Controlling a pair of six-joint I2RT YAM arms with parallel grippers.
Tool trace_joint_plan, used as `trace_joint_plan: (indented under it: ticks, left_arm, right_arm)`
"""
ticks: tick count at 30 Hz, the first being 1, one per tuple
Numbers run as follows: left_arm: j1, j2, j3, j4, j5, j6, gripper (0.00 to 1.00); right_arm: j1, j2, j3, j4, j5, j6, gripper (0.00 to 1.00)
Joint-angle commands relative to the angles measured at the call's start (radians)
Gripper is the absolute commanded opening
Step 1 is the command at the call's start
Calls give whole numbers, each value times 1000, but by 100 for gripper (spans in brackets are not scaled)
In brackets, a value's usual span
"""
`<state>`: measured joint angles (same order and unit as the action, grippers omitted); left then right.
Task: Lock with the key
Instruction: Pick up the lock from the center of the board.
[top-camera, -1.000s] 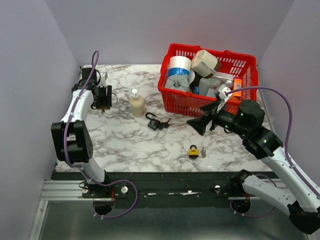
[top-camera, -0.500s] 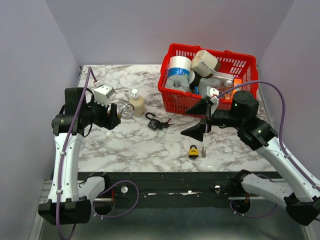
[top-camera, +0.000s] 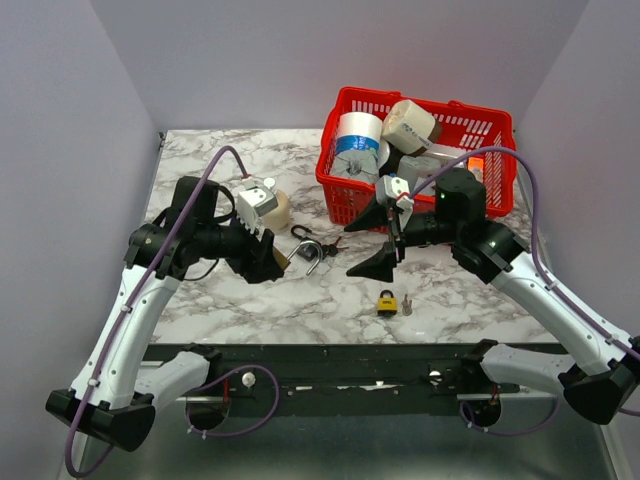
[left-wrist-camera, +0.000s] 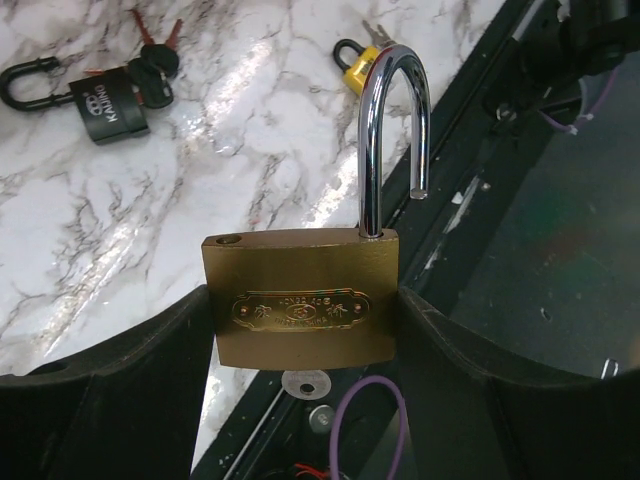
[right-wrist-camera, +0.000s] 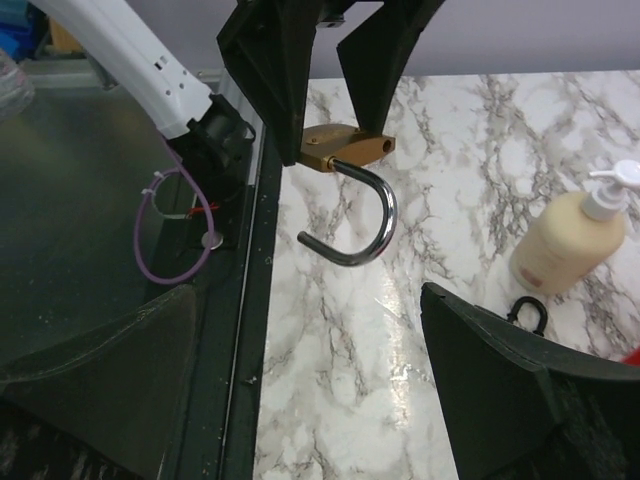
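The left gripper is clamped part-way shut on the body of a brass padlock. It holds the padlock in the air above the marble table, and the steel shackle is sprung open, with its free end clear of the body. The right gripper faces it from close by with its jaws spread wide and nothing between them.

To my eye the padlock is being offered across. The open fingers should straddle the shackle's curve squarely and press along its leg, not sideways, while the left grip stays firm so the body cannot twist. I cannot make out any key in the brass padlock.

Below lie a black padlock with black-headed keys and, nearer the arms, a small yellow padlock with a key just beside it. A soap pump bottle stands behind the left gripper, and a red basket full of clutter sits at the far right. Plain lavender walls close in three sides, and a dark rail runs along the near edge.
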<state>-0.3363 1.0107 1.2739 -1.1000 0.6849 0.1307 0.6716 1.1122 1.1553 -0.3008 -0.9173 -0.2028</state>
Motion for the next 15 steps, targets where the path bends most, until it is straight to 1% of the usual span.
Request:
trace_joint_plan:
  ticks: [1,4,8,12,13,14,15]
  left_arm:
    - [-81,0,62,91,70,-88,14]
    - [-115,3,73,120,61,-103,13]
    - [-162,17,97,141,42,-109,12]
    - [-193,28,122,164,41,-126,11]
    - [-201,31,125,169,35,-126,12]
    - [-208,31,127,173,33,-126,11]
    - [-217,32,133,173,31,-153,11]
  right_arm:
    - [22,40,21,40,-95,26,98]
    - [26,57,4,70,-121,95,96]
    - [26,90,-5,104,-132,189,90]
    - [26,113,-11,143,-149,272,88]
    - [26,118,-11,149,-155,278,86]
    - [26,123,-11,153,-160,295,79]
    - [26,126,-11,155,-172,296,75]
